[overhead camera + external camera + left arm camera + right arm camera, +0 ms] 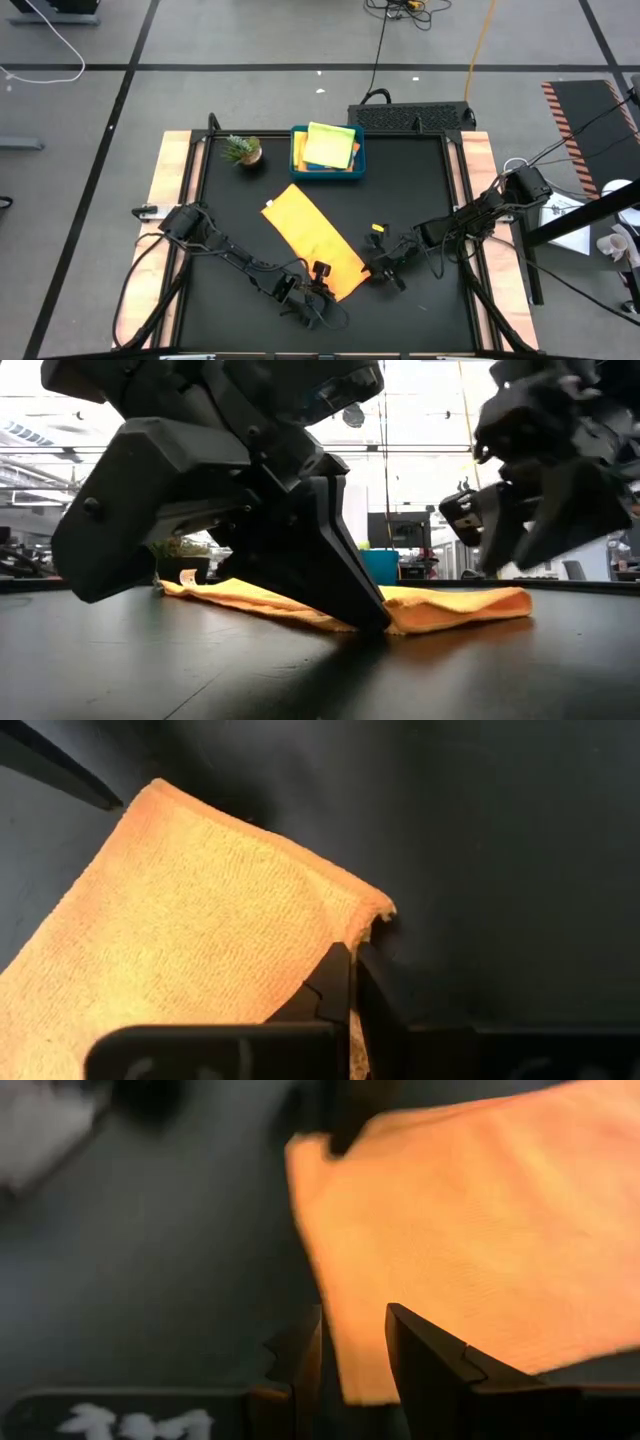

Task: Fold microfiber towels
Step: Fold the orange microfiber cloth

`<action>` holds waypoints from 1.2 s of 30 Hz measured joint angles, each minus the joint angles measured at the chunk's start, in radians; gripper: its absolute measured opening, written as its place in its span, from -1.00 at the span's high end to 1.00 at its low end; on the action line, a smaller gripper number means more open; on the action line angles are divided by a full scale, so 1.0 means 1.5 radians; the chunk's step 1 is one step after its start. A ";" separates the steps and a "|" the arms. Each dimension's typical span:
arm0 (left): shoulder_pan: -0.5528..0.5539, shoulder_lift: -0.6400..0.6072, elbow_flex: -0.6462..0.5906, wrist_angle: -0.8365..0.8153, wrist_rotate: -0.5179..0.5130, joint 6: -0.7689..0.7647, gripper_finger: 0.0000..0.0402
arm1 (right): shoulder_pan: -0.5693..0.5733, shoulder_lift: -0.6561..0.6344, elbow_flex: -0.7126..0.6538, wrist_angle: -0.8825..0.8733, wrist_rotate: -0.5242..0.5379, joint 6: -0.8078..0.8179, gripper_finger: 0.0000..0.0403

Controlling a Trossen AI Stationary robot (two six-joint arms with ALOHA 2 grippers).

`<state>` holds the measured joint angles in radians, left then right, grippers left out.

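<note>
We note one orange towel [313,240] lying flat on the black surface [420,190], folded into a long strip that runs diagonally from near the middle toward the front edge. Its near end sits between the two grippers.

Left gripper [322,283] is down on the surface at the strip's front corner. In the left wrist view its fingers [340,985] are pressed together on the towel's edge [200,910], pinching a small curled corner. The low view shows the same gripper [365,622] with its tips on the surface and the cloth [450,605] bunched just at them.

Right gripper [383,270] is just beside the strip's right edge. In its wrist view the fingers [425,1360] stand partly apart, with the towel's edge [480,1230] showing in the gap between them; we cannot tell whether they touch the cloth.

At the back of the surface a teal tray [297,155] holds more towels, yellow [330,148] on top. A small plant [242,150] stands just beside the tray.
</note>
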<state>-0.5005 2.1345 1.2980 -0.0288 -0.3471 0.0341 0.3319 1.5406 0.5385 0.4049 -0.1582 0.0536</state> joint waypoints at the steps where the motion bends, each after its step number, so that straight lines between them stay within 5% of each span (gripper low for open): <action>1: 0.002 0.000 0.000 0.000 0.008 0.007 0.95 | 0.003 0.000 0.000 -0.010 0.001 -0.033 0.48; 10: 0.002 -0.007 -0.001 -0.001 0.017 0.013 0.97 | 0.054 0.000 0.000 -0.054 0.089 -0.281 0.48; 20: 0.002 -0.056 -0.002 -0.014 0.017 0.022 0.98 | 0.079 0.000 0.000 -0.100 0.195 -0.301 0.45; 36: 0.001 -0.079 -0.001 -0.039 -0.002 0.005 0.97 | 0.107 0.001 -0.028 -0.015 0.229 -0.348 -0.13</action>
<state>-0.4984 2.0167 1.2964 -0.0875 -0.3496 0.0409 0.4927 1.5415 0.4970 0.3827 0.1846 -0.4681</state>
